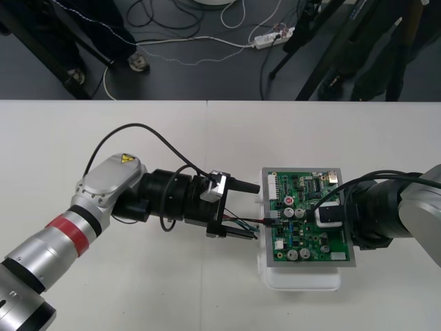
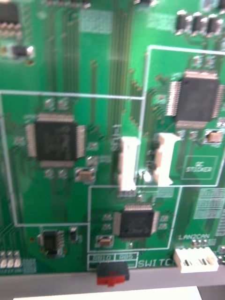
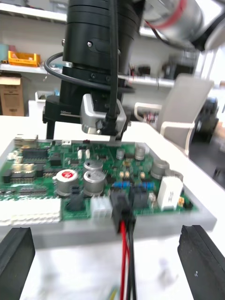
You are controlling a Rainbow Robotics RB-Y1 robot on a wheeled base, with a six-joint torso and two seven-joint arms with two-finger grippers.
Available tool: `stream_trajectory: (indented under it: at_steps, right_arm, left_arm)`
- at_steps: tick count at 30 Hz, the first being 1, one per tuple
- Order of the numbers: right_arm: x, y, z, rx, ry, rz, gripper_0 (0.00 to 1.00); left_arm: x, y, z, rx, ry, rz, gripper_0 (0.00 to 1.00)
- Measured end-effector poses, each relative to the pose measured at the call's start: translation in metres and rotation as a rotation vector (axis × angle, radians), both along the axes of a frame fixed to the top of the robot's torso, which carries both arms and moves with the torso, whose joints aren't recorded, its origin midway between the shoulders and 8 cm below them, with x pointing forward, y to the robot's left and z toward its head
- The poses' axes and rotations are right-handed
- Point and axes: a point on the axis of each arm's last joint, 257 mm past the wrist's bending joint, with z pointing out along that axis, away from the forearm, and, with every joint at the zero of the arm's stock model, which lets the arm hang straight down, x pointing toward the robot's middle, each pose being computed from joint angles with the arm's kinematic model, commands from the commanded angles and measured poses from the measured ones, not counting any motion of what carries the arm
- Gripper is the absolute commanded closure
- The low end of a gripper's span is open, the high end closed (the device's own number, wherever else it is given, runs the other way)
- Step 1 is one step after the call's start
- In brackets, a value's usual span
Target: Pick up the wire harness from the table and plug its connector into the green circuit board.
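Observation:
The green circuit board (image 1: 310, 238) lies on its white base (image 1: 303, 279) right of the table's middle. The harness's black plug (image 3: 120, 208) stands in the board's (image 3: 42, 176) left edge. Its red and black wires (image 3: 124, 262) run off the board toward my left gripper (image 1: 255, 212). That gripper (image 3: 110, 234) is open at the board's left edge, one finger on each side of the wires (image 1: 247, 222), not touching them. My right gripper (image 1: 329, 214) is down at the board's (image 2: 93, 70) right edge, its camera block (image 3: 101, 117) facing the left gripper.
The pale table (image 1: 172, 296) stretches wide in front of and behind the arms. The left arm's black cable (image 1: 138, 127) loops above its wrist. The board carries tall capacitors (image 3: 93, 180) and white connectors (image 3: 101, 206) beside the plug.

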Motion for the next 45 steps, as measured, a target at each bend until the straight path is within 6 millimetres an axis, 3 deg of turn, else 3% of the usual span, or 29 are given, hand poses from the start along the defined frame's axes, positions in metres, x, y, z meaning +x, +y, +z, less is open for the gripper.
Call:
stream_trajectory:
  at_steps: [8,15,20,27,34,39,45]
  right_arm:
    - [-0.011,-0.007,0.002,0.008,0.047,0.032,0.0]
    - [-0.013,-0.014,0.021,0.099,0.082,0.013,0.0]
    - [-0.003,-0.023,0.048,0.167,0.058,0.053,0.0]
    - [0.006,-0.022,0.101,0.29,-0.02,0.114,0.0]
    - [-0.019,0.021,0.134,0.504,0.026,0.211,0.0]
    - [-0.042,0.049,0.161,0.667,0.082,0.261,0.0]
    - [-0.058,0.067,0.188,0.817,0.149,0.234,0.0]
  left_arm:
    - [0.021,0.043,0.021,0.042,-0.157,0.053,0.08]
    - [0.028,0.08,0.037,0.066,-0.248,0.099,0.09]
    - [0.034,0.112,0.053,0.121,-0.358,0.129,0.09]
    - [0.032,0.149,0.096,0.198,-0.394,0.175,0.09]
    - [0.029,0.156,0.134,0.203,-0.288,0.232,0.09]
    - [0.031,0.148,0.158,0.167,-0.371,0.247,0.09]
    - [0.029,0.141,0.187,0.135,-0.487,0.266,0.09]
